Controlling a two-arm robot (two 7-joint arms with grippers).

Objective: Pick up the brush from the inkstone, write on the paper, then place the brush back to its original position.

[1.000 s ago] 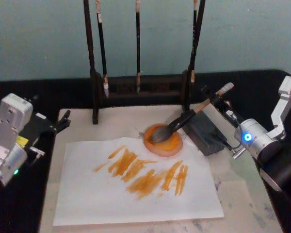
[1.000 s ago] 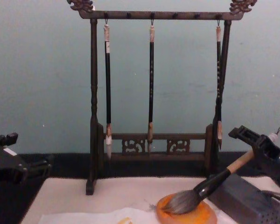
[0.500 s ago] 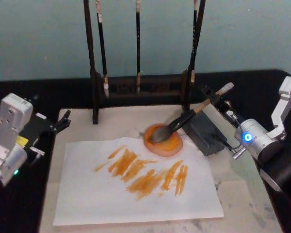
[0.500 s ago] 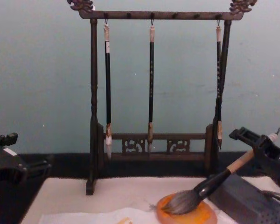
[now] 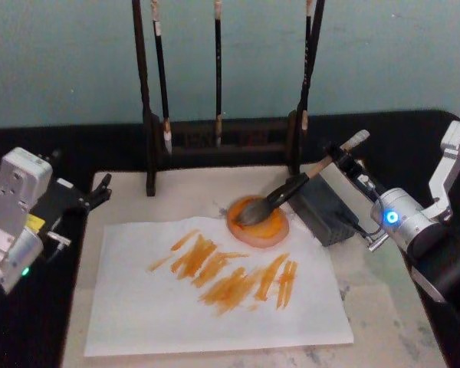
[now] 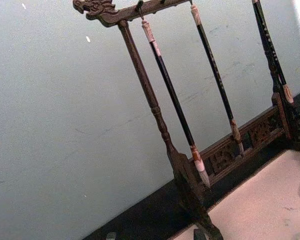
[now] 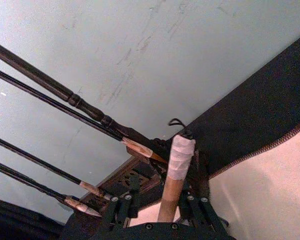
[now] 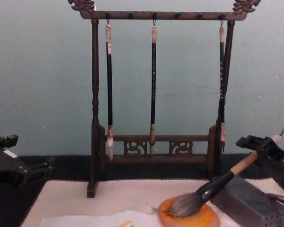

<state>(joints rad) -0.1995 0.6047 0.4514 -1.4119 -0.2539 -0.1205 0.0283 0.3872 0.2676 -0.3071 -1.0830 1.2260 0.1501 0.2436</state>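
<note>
At the head view's right, the right gripper [image 5: 339, 156] straddles the wrapped end of the brush [image 5: 285, 192], jaws narrowly parted; the tuft lies in the inkstone [image 5: 272, 231], just above the paper [image 5: 138, 307]. The left gripper [image 5: 101, 192] sits parted at far left.

A dark rack [image 8: 94, 94] holds three thin brushes [image 8: 153, 85]; a grey perforated block [image 5: 322, 205] sits on the cream mat [image 5: 192, 190]

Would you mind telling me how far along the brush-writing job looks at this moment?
Writing looks yet to start, though orange strokes cross the paper. The brush lies with its tuft on the inkstone. In hand: the right gripper sits around the handle end, jaws seemingly apart. Remaining: picking up the brush, writing, and putting it back. The left gripper is parked beside the mat.
</note>
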